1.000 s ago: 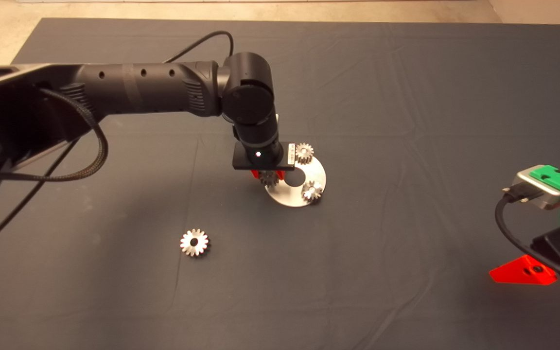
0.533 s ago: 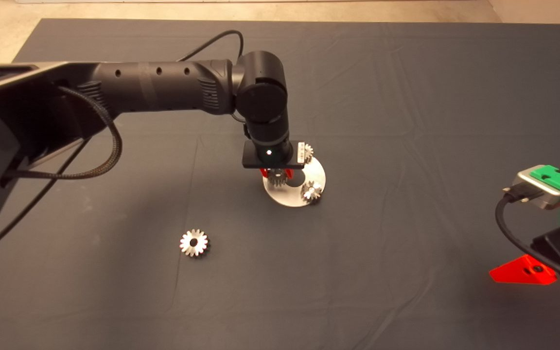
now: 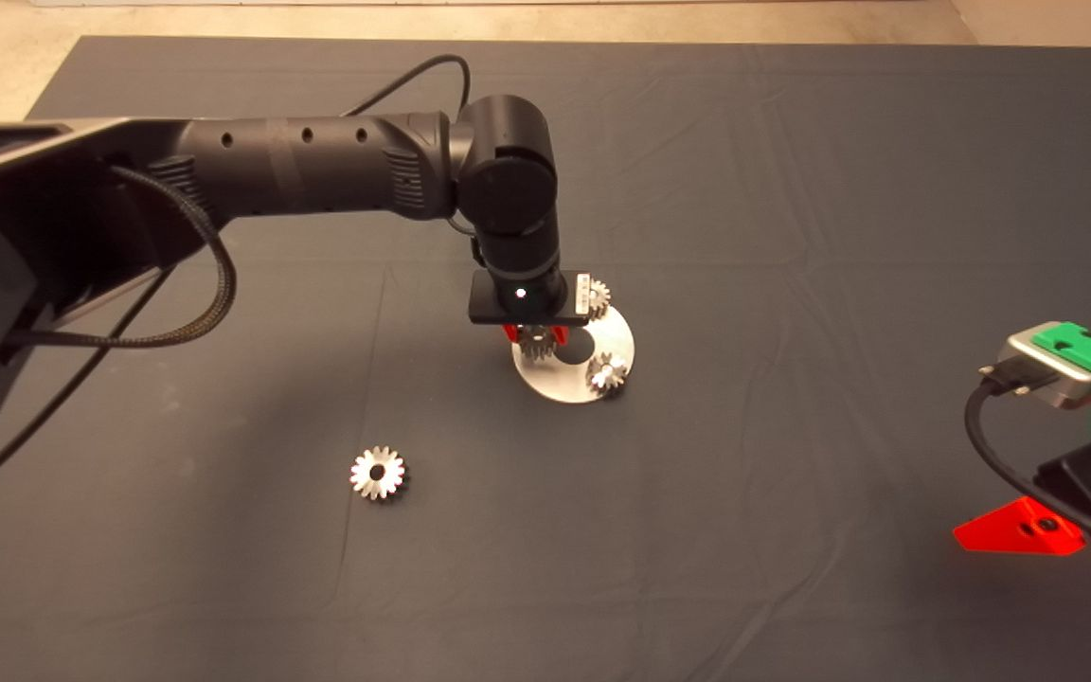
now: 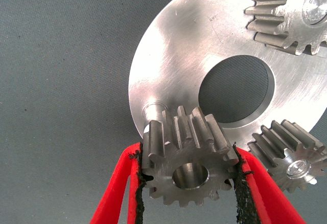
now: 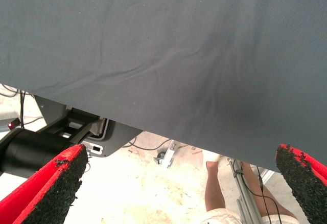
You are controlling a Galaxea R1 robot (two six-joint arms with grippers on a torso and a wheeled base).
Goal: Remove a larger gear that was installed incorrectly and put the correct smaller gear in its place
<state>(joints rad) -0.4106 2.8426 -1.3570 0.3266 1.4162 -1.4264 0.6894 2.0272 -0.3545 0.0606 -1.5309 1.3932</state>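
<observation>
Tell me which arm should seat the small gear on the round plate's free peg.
Left. Its claw is shut on the smaller gear right over the round steel plate, beside the bare peg. The right claw waits open at the mat's lower right edge, well away.

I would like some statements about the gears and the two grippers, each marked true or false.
1. The left gripper holds the smaller gear between its fingers. True.
2. The larger gear sits on the round plate. False: it lies alone on the mat, apart from the plate.
3. Two other small gears sit on the plate. True.
4. The right gripper is shut on a gear. False: it is open and holds nothing.
</observation>
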